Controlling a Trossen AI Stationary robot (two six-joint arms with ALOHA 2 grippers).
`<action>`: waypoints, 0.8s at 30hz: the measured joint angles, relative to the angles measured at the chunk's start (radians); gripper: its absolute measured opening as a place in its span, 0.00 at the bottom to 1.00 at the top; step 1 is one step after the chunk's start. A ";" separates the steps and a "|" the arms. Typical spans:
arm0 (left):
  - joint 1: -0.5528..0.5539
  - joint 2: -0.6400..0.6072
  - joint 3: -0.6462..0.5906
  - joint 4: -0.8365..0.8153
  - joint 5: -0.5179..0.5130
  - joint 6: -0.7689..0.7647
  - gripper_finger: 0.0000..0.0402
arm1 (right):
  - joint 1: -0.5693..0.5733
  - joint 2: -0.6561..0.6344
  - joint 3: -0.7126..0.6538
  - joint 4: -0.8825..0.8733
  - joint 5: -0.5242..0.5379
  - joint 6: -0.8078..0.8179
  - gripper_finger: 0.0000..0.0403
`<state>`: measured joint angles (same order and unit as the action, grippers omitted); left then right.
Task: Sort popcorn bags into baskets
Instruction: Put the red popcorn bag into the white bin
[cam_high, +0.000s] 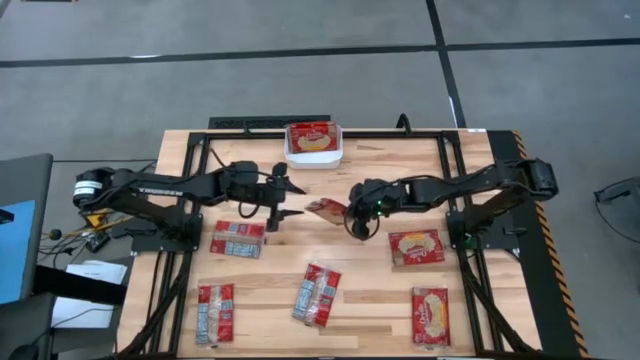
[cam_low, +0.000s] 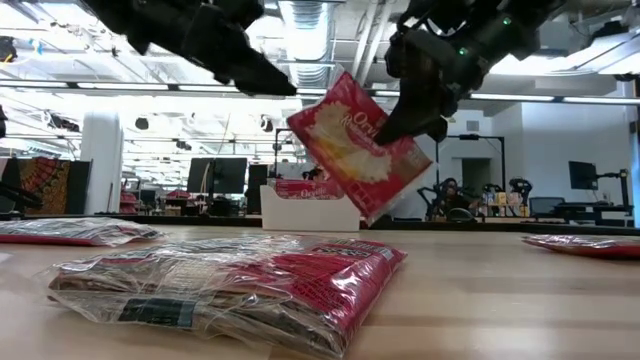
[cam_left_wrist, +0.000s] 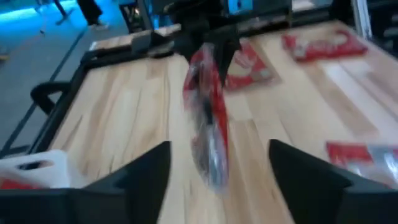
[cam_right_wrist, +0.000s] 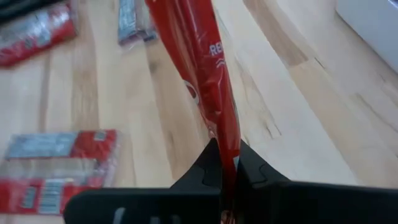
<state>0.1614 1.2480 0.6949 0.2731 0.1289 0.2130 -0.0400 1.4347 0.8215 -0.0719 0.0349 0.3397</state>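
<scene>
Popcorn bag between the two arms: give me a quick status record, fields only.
held bag: popcorn bag lifted off the table, tilted
right gripper: shut on the bag's edge
left gripper: open, beside the bag, not touching it
basket: white, far table edge, one bag inside
bags lying on table: five

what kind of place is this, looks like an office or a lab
Probably a robotics lab in an open-plan office. The low view shows exposed ceiling ducts, rows of desk monitors and a seated person beyond the wooden table.
</scene>
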 joint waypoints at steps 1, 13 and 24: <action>0.000 0.032 0.010 0.026 0.002 -0.013 0.70 | -0.006 0.001 0.000 -0.002 -0.013 0.014 0.04; 0.004 0.311 0.248 -0.065 -0.044 -0.017 0.93 | 0.004 0.007 0.000 -0.021 -0.037 0.079 0.04; 0.021 0.314 0.314 -0.224 0.015 0.020 0.08 | 0.002 -0.011 0.001 -0.052 -0.022 0.052 0.06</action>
<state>0.1820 1.5623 1.0084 0.0488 0.1442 0.2328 -0.0380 1.4236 0.8224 -0.1238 0.0131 0.3913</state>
